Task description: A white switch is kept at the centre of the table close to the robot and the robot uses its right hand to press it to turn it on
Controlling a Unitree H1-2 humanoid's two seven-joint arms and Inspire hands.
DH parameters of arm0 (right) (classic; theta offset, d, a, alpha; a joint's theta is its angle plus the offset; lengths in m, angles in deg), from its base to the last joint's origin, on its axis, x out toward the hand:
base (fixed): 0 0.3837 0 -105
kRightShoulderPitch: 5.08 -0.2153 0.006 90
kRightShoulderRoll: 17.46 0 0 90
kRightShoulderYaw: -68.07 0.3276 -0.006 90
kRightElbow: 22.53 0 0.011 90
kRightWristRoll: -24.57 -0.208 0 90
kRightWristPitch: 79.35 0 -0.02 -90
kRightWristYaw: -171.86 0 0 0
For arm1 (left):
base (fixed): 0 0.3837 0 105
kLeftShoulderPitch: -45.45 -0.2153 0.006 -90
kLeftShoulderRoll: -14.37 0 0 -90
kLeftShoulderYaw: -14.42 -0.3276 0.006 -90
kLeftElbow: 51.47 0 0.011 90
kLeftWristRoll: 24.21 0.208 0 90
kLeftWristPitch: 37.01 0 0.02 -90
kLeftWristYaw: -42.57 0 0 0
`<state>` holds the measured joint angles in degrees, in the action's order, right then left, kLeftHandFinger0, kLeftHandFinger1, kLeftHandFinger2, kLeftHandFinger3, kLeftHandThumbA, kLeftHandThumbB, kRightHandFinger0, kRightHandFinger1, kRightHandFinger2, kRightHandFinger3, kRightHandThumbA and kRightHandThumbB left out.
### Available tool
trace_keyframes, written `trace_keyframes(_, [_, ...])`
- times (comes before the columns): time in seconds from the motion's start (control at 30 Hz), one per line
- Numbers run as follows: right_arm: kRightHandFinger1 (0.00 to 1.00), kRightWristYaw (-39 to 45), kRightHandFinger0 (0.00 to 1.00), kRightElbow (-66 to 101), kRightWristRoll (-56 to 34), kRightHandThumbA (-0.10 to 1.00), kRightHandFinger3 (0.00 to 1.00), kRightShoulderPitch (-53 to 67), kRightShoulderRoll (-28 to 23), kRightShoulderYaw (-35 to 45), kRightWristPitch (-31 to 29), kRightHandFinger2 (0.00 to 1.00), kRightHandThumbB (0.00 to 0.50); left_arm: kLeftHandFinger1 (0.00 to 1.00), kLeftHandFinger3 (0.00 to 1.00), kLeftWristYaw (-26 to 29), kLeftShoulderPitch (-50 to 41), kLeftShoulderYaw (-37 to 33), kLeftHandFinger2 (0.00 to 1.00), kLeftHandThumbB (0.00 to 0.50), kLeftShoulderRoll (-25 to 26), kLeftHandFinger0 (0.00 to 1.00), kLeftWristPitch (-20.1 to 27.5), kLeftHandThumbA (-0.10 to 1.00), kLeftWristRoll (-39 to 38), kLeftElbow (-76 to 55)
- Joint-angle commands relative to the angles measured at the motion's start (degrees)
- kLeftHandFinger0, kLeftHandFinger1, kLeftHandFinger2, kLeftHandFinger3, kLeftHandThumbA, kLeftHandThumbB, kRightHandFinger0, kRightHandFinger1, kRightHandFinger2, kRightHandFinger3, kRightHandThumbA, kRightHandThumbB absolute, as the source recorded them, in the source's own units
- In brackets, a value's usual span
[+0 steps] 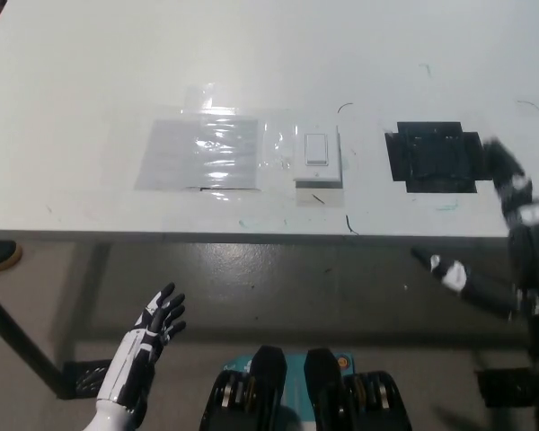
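The white switch [316, 159] sits at centre frame on the table [90, 81]; the black right hand [512, 233] hovers at right, fingers spread, empty; white left hand [153, 328] rests open at lower left

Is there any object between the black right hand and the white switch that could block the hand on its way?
Nothing visible blocks it. The right hand is at the table's right edge, beside the black tape patch. That patch lies flat between the hand and the white switch. The left hand rests below the table edge, open.
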<state>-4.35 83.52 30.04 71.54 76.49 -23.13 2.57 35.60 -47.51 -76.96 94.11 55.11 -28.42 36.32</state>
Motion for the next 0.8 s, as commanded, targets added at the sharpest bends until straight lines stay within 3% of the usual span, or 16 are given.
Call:
trace_keyframes(0.0, [1.0,16.5,1.0,1.1,9.6,1.0,1.0,-22.7,-11.4,-7.1,23.7,1.0,0.219,1.0,1.0,-1.5,0.4,-1.2,1.0,0.0,0.3,1.0,3.4,0.94,0.1,-2.2])
trace_keyframes(0.13, [1.0,20.7,1.0,-7.0,12.9,1.0,1.0,-32.2,-13.2,-13.1,26.9,1.0,0.248,1.0,1.0,-1.1,0.3,-1.3,1.0,0.0,0.5,1.0,3.5,0.94,0.9,-2.3])
trace_keyframes(0.2, [1.0,22.8,1.0,-14.1,13.5,1.0,1.0,-37.8,-13.2,-16.2,27.7,1.0,0.309,1.0,1.0,-1.0,0.5,-1.4,1.0,0.0,0.5,1.0,3.8,0.93,1.1,-2.1])
trace_keyframes(0.53, [1.0,26.5,1.0,-31.7,14.8,1.0,1.0,-49.8,-12.4,-24.9,28.0,1.0,0.278,1.0,1.0,-0.9,0.7,-1.5,1.0,0.0,0.8,1.0,3.8,0.94,1.0,-2.0])
trace_keyframes(0.63, [1.0,27.2,1.0,-36.0,14.7,1.0,1.0,-51.3,-11.7,-26.8,26.7,1.0,0.248,1.0,1.0,-1.1,0.8,-1.5,1.0,0.0,1.0,1.0,3.9,0.94,0.8,-1.8])
trace_keyframes(0.77, [1.0,28.6,1.0,-38.7,17.3,1.0,1.0,-52.3,-11.4,-31.1,25.8,1.0,0.271,1.0,1.0,-0.9,0.6,-1.4,1.0,0.0,0.8,1.0,4.0,0.93,0.5,-1.8])
